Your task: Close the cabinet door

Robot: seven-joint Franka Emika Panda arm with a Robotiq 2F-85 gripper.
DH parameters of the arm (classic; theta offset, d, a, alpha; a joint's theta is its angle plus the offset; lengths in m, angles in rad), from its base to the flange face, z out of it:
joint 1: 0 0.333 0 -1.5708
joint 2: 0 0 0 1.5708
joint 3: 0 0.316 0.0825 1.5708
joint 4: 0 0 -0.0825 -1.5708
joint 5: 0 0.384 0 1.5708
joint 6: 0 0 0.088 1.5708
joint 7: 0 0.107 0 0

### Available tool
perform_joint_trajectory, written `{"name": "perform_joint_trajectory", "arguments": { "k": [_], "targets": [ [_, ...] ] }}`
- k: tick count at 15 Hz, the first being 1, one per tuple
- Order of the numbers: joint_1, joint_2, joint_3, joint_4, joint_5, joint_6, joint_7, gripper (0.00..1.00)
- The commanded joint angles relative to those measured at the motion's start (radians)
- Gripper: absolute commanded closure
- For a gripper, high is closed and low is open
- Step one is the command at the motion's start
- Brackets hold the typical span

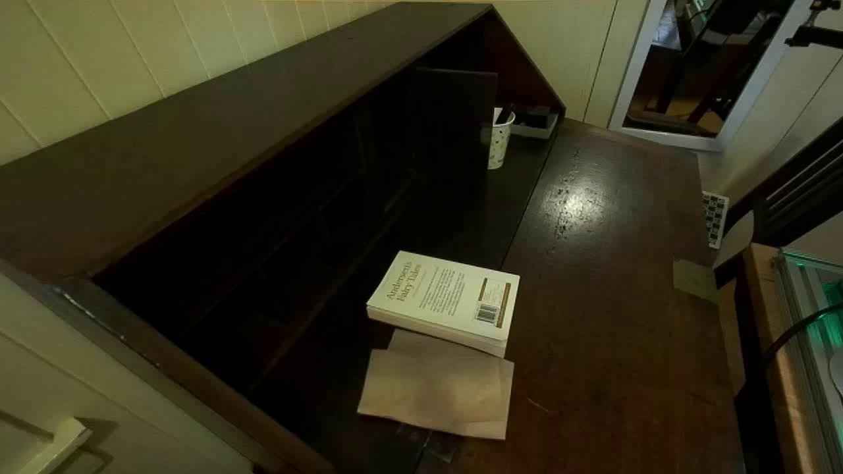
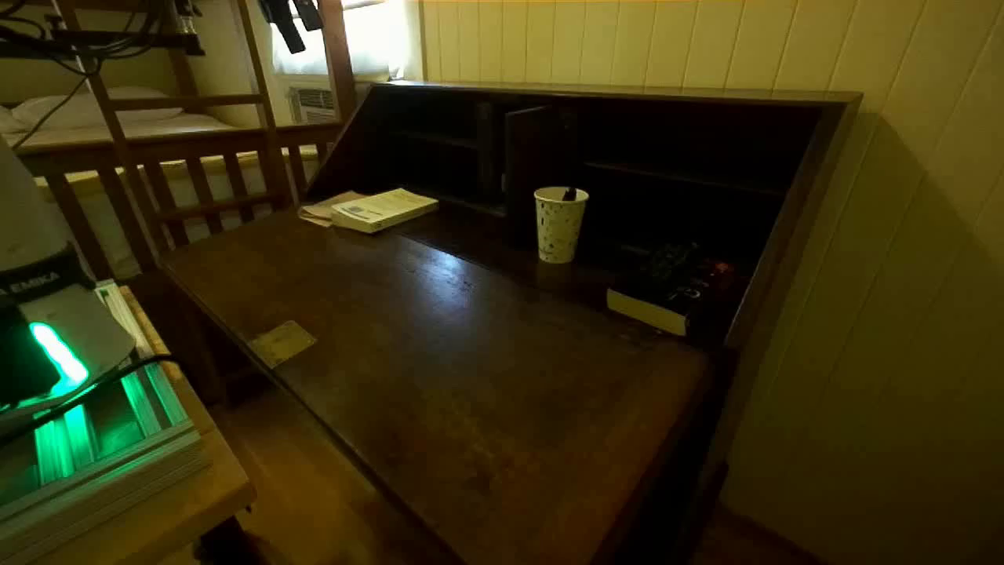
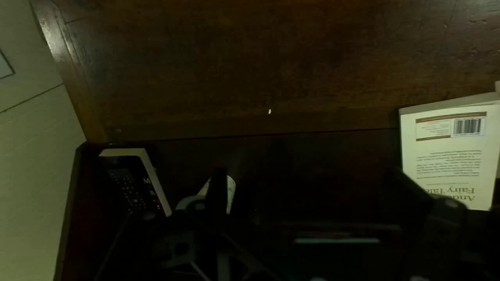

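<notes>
The cabinet door (image 1: 458, 125) is a flat dark panel standing open, swung out from the dark wood cabinet (image 1: 250, 99). In an exterior view the same door (image 2: 527, 169) shows edge-forward in the middle of the cabinet (image 2: 627, 96), beside a paper cup. In the wrist view the door cannot be made out in the dark. My gripper (image 3: 306, 173) is open, its fingers wide apart with nothing seen between them. Dark finger shapes of the gripper (image 2: 304, 35) hang at the top edge of an exterior view, apart from the door.
A speckled paper cup (image 2: 560, 224) stands close to the door. A dark thick book (image 2: 667, 294) lies near the cabinet's side wall. A white book (image 1: 448, 299) and brown paper (image 1: 438, 388) lie on the other side. The desk board (image 2: 439, 377) spreads in front.
</notes>
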Motion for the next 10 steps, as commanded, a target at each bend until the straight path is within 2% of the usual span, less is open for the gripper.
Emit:
{"name": "perform_joint_trajectory", "arguments": {
  "k": [1,6,10],
  "targets": [
    [0.012,0.001,-0.009,0.003,-0.008,-0.005,0.007,0.0],
    [0.012,0.001,-0.009,0.003,-0.008,-0.005,0.007,0.0],
    [-0.006,0.038,-0.077,0.017,0.015,0.05,-0.001,0.0]
  ]
}}
